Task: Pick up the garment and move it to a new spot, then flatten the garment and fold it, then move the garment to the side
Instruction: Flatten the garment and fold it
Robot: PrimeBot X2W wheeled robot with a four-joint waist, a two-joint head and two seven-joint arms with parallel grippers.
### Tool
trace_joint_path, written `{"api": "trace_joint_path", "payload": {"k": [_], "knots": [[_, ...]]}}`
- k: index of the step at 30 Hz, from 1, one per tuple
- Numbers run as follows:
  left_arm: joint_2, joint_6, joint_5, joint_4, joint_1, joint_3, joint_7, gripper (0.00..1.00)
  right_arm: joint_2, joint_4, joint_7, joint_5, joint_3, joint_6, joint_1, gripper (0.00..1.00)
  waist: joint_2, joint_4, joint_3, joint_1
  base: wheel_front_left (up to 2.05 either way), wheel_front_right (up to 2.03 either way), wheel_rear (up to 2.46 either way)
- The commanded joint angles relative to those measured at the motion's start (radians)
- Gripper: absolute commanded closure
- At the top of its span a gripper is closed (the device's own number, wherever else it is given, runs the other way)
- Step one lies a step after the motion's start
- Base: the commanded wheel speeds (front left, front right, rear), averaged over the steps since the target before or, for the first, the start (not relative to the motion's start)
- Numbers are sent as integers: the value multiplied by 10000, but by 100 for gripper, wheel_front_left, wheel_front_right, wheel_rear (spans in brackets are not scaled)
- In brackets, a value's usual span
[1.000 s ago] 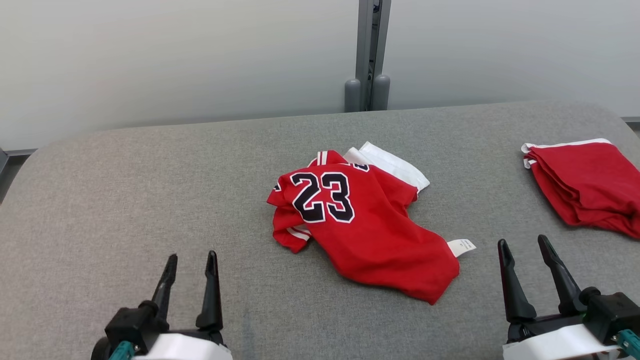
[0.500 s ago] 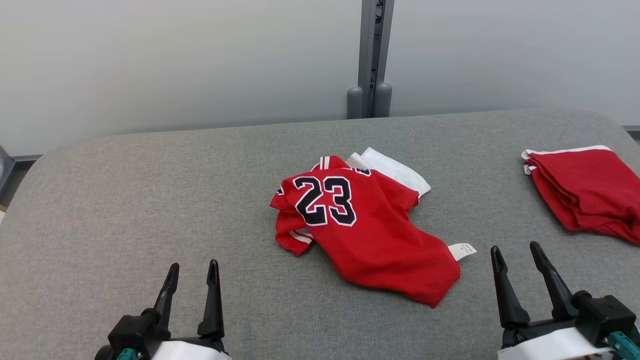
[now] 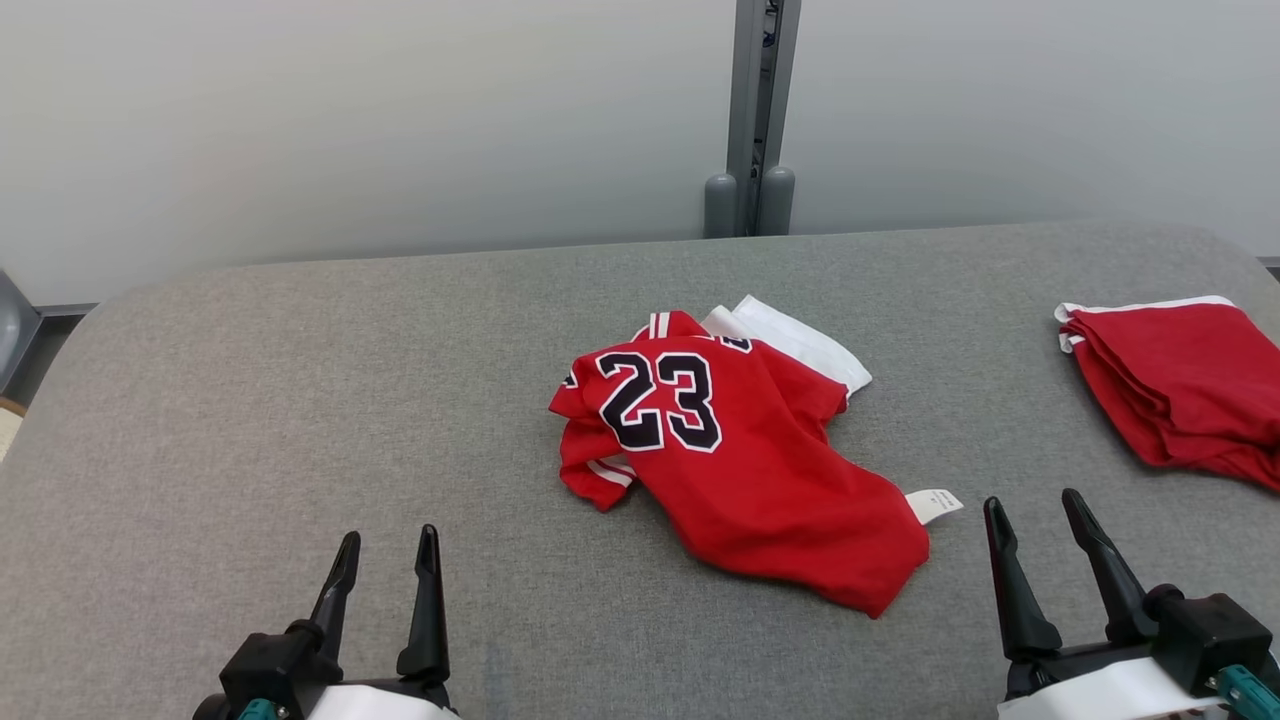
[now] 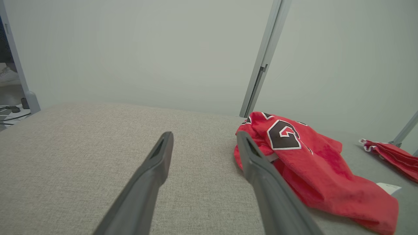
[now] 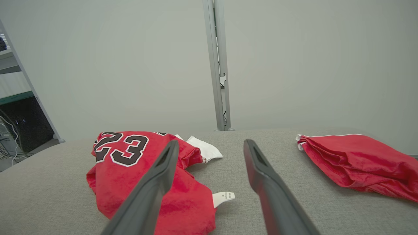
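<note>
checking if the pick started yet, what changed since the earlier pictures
The head camera shifted a little; nothing on the table moved. Nothing was gripped or released. The number 23 jersey stays crumpled mid-table, the folded red garment stays at the right, and the left gripper and right gripper stay open, clear of both.

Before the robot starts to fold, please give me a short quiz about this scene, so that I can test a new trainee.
1. True or false: the left gripper and the right gripper both stand open, apart from the crumpled jersey.
2. Which number is printed on the crumpled jersey? A) 32 B) 23 C) 28
3. Fill in: the folded red garment lies at the robot's ____ side of the grey surface.
Key: 1 true; 2 B; 3 right.
</note>
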Motion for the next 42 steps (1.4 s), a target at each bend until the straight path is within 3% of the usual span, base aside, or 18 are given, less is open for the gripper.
{"api": "trace_joint_path", "payload": {"k": [1,8,14,19,32,33,34,35,36,42], "knots": [[30,-63,118,12,33,31,1,0,-47,-32,-84,-4,-69,1,58,0,-1,37,19,-1,0,0,0],[8,-68,127,-71,-102,16,1,0,-49,123,219,-321,-194,1,-506,0,-1,231,249,-1,0,0,0],[-4,-138,175,-128,-340,-78,1,0,-46,743,875,-501,-78,1,-1977,0,-1,473,579,-1,0,0,0],[-10,-208,173,-59,-608,-211,1,0,-48,2652,1393,-1007,-44,1,-3451,0,-1,887,917,-1,0,0,0],[-21,-49,-81,-113,-1078,-518,1,0,-443,7124,2101,-129,99,1,-5953,0,-1,2280,1707,-1,0,0,0],[-22,-14,-114,-142,-1086,-520,1,0,-469,7304,2086,-30,178,1,-6083,40,-1,2348,1736,-1,0,0,0],[-25,21,-130,-159,-1075,-518,1,0,-517,7455,2051,65,252,1,-6193,66,-1,2401,1752,-1,0,0,0],[-22,23,-160,-169,-1058,-518,1,0,-608,7543,1982,118,338,1,-6300,80,-1,2445,1764,-1,0,0,0],[-24,39,-185,-185,-1050,-529,1,0,-714,7609,1898,169,414,-1,-6437,100,-1,2480,1772,-1,0,0,0],[-22,69,-277,-170,-1123,-729,1,0,-1522,7865,1501,-13,722,1,-7430,100,-1,2792,1826,-1,0,0,0]]}}
